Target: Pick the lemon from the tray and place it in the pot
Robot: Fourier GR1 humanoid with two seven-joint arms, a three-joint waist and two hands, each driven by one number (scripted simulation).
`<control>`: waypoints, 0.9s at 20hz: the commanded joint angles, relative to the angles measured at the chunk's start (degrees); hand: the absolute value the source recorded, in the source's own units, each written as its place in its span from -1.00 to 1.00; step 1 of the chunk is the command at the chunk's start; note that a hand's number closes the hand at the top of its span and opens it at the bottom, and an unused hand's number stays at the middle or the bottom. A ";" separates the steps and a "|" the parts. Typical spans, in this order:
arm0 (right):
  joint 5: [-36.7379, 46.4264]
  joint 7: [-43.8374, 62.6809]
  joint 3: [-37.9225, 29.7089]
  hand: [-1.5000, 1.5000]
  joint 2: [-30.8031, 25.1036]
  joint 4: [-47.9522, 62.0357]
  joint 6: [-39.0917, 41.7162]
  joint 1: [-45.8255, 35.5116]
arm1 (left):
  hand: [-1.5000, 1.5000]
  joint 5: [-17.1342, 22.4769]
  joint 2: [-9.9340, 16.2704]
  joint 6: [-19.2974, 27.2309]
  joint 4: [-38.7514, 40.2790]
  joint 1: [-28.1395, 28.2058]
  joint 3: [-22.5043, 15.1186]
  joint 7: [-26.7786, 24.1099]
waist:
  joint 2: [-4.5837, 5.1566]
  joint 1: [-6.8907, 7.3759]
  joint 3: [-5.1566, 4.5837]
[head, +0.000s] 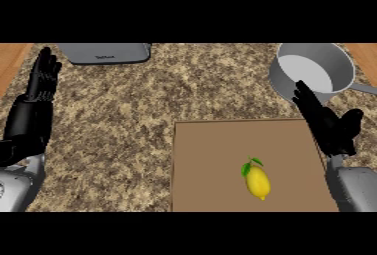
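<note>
A yellow lemon (259, 183) with green leaves lies on the brown tray (213, 149), toward its lower right part. The grey pot (331, 62) with a pale inside stands at the upper right of the counter. My right hand (329, 124) hovers over the tray's right edge, between the lemon and the pot, fingers straight and pointing up toward the pot, holding nothing. My left hand (40, 82) rests open at the far left edge, fingers up, away from the tray.
A grey flat appliance (103, 52) sits at the top left of the speckled granite counter (125, 109). Wooden surfaces show at both upper corners. The pot's handle (364, 88) sticks out to the right.
</note>
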 commanded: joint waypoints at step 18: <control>40.59 -1.51 7.94 -1.00 -4.24 -41.48 -31.02 45.91 | 0.00 3.72 2.21 -3.82 6.46 17.39 2.33 12.53 | -0.88 0.42 -0.69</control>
